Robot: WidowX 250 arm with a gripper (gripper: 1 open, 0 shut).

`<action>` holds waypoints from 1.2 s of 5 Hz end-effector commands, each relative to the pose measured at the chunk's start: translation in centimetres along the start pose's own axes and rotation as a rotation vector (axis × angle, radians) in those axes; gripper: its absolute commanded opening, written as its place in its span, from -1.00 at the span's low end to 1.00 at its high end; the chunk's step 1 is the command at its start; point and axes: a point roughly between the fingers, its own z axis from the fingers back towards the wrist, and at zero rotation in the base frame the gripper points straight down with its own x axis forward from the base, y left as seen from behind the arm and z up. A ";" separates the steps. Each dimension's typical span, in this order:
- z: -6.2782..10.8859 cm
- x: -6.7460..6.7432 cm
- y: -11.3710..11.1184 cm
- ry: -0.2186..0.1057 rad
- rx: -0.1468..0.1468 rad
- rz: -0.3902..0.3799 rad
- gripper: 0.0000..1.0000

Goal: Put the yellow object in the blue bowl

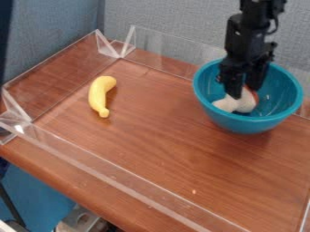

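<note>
banana (101,95) left of bowl (285,105), well apart

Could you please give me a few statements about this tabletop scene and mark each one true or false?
1. The yellow banana lies on the wooden table, outside the blue bowl. True.
2. The end effector is holding the banana. False: it reaches down into the bowl, far from the banana.
3. The bowl is empty. False: a white and reddish-brown lump sits inside it.
4. A clear plastic wall borders the table. True.
5. The banana lies to the right of the bowl in the picture. False: it lies to the left.
</note>
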 end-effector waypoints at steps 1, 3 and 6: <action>3.9 1.3 -0.1 -0.025 -0.096 -0.050 1.00; 2.7 0.6 0.2 -0.038 -0.112 -0.098 1.00; 5.8 1.9 1.6 -0.013 -0.154 -0.047 1.00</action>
